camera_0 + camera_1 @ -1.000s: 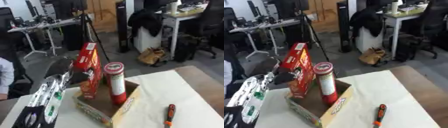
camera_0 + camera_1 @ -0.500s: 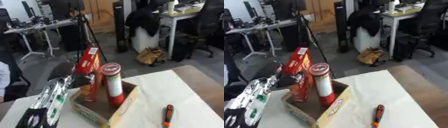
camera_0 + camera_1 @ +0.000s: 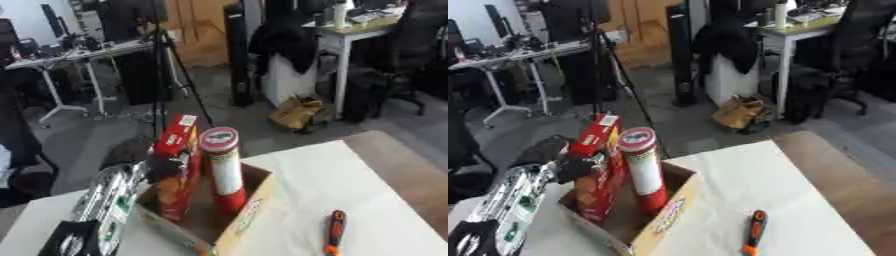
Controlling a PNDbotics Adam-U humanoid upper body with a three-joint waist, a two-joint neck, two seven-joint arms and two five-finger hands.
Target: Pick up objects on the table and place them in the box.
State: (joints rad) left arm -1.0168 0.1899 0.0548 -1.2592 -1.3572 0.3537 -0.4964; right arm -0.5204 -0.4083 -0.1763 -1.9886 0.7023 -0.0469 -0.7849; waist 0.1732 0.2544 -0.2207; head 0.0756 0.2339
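Cardboard open-topped box (image 3: 241, 222) sits on the white-covered bench (image 3: 350, 185), holding a tall red snack box (image 3: 178, 172) and red cylindrical can (image 3: 223, 167). Left robot hand (image 3: 162, 165) curls round the snack box. Orange-and-black screwdriver (image 3: 332, 232) lies beside.

paired head-height views down over the box (image 3: 229, 224), table and office beyond

The left arm (image 3: 109, 200) is a silver, shiny metal segment with small green-and-white markings — black housing at its lower end. Its robot hand (image 3: 166, 165) is black, fingers dark and blurred.
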